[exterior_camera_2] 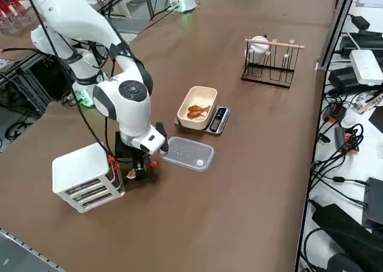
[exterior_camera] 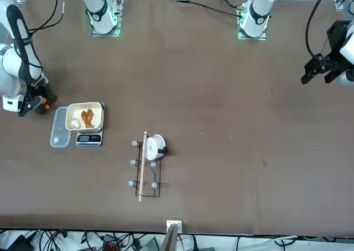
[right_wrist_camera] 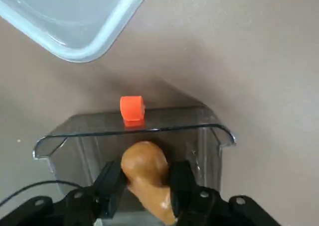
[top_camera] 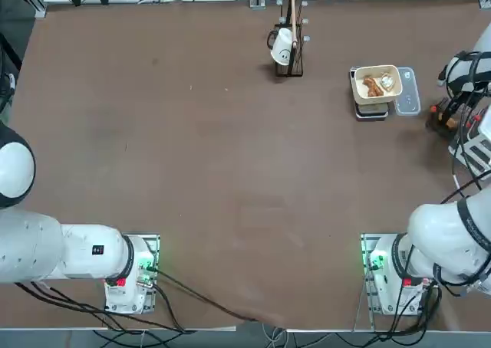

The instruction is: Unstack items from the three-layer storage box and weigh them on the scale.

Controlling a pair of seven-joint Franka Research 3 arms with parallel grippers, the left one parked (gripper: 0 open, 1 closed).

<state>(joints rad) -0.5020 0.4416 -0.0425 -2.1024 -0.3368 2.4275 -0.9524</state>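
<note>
Between the fingers of the right gripper (right_wrist_camera: 145, 186), over the storage box's (exterior_camera_2: 84, 177) pulled-out clear drawer (right_wrist_camera: 134, 136), sits an orange-brown item (right_wrist_camera: 147, 173) — gripped. Lift straight up clear of the drawer wall, then carry past the clear lid (exterior_camera_2: 187, 153) to the scale's (exterior_camera_2: 216, 120) cream tray (exterior_camera_2: 196, 108) — release low.

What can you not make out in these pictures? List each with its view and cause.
- Scale reading: every view, too small.
- Storage box contents: right side view, white walls hide them.
- Right claw: top and front views, too small and dark.
- Orange-brown lump, lower end: wrist view, cut off by the edge.
</note>
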